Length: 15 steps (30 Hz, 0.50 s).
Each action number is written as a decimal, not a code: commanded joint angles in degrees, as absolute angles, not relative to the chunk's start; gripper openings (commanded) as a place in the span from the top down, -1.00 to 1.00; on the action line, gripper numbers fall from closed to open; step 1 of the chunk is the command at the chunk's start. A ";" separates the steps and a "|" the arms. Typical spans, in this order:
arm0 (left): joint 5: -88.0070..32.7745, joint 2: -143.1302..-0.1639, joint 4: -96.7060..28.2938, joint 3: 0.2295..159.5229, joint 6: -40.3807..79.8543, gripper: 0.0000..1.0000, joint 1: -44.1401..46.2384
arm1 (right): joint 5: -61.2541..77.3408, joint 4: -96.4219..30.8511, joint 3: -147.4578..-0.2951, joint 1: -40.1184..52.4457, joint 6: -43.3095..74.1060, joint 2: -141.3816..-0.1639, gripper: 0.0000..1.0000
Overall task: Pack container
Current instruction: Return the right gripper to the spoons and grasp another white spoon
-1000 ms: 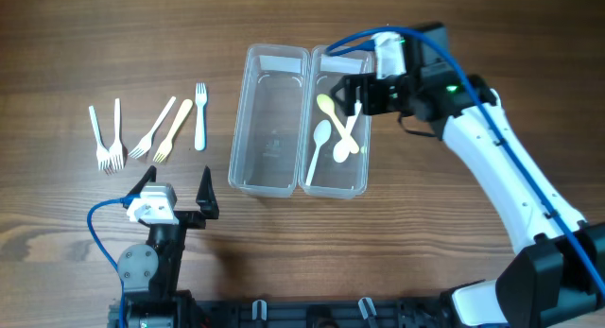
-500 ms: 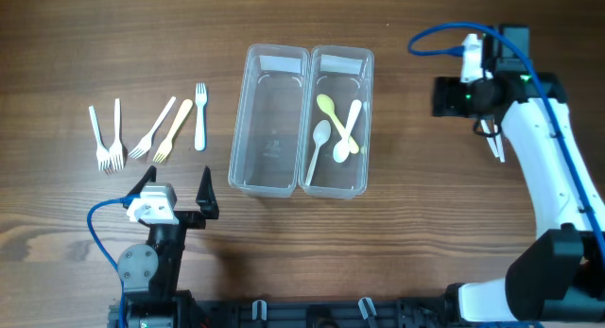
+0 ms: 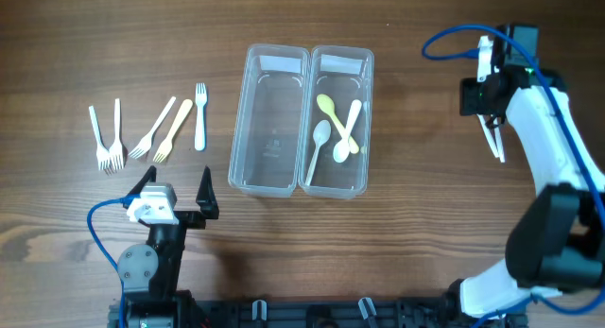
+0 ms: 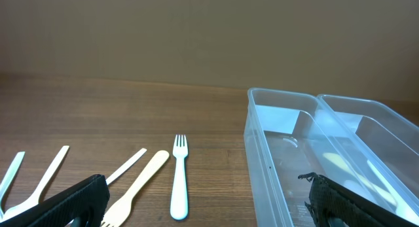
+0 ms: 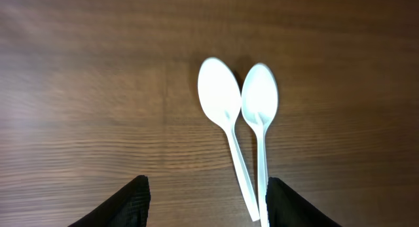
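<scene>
Two clear containers stand side by side mid-table. The left container (image 3: pixel 269 129) is empty. The right container (image 3: pixel 370 120) holds a yellow-green spoon (image 3: pixel 328 107) and two white spoons (image 3: pixel 319 139). My right gripper (image 3: pixel 484 106) is open and empty at the far right, above two white spoons (image 3: pixel 494 139) lying on the table. In the right wrist view these spoons (image 5: pixel 219 103) lie side by side between and ahead of my open fingers (image 5: pixel 206 207). My left gripper (image 3: pixel 175 198) is open and empty near the front edge, below the forks.
Several forks (image 3: pixel 151 128) lie in a row on the wood at the left. In the left wrist view a white fork (image 4: pixel 178 181) and a tan fork (image 4: pixel 134 188) lie ahead of the open fingers (image 4: pixel 203 214), with the containers (image 4: pixel 281 155) to the right.
My right arm has swung from over the right container out to the right, and now hovers over the two loose spoons. The left arm has not moved.
</scene>
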State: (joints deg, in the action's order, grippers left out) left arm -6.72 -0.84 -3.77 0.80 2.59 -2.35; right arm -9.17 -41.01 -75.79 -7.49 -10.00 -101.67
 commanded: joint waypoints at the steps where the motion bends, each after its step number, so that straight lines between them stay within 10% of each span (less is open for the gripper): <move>1: -6.39 -0.60 -3.66 0.32 1.72 -1.00 -2.39 | -10.55 -40.27 -75.72 -9.02 -12.60 -106.89 -0.14; 15: -6.39 -0.60 -3.66 0.32 1.72 -0.99 -2.39 | -2.48 -36.14 -75.72 -11.88 -11.99 -110.43 -0.10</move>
